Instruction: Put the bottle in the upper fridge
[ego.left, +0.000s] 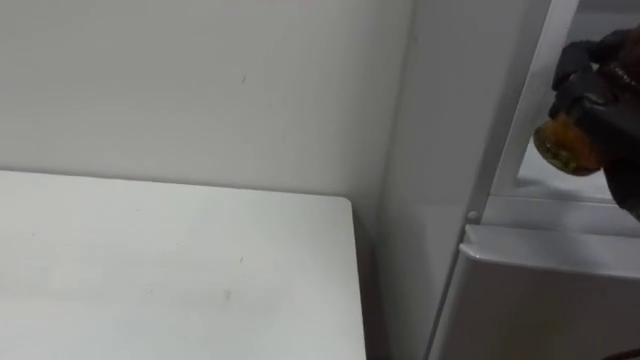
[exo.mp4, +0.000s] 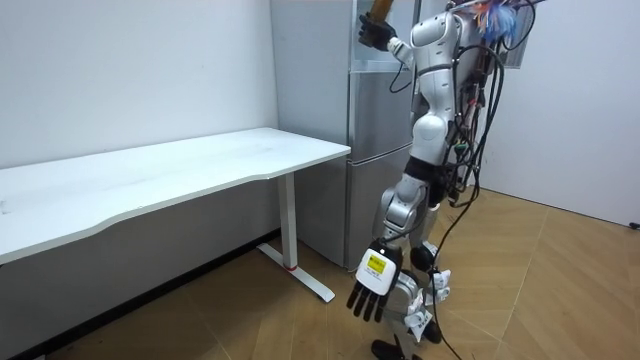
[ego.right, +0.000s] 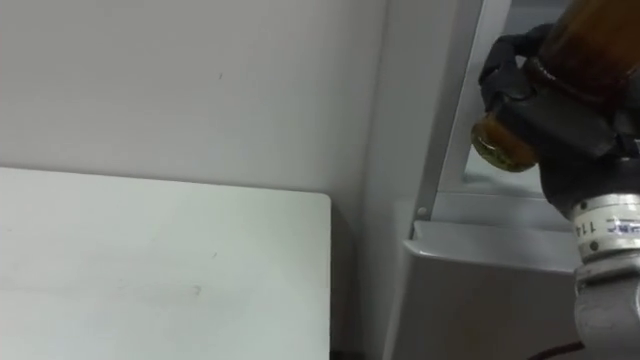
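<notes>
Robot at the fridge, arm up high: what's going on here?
The robot stands at a tall grey fridge, beside a white table. Its right hand is raised and curled round a brown bottle, holding it at the fridge's upper compartment, above the lower door. The bottle is in the hand's grip, not yet set down inside. Its left hand hangs open at its side.

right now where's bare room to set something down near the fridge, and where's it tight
The table is bare from the wall to its corner beside the fridge. It is tight at the upper fridge opening, where the right hand holds the bottle. The left hand hangs open, low.
</notes>
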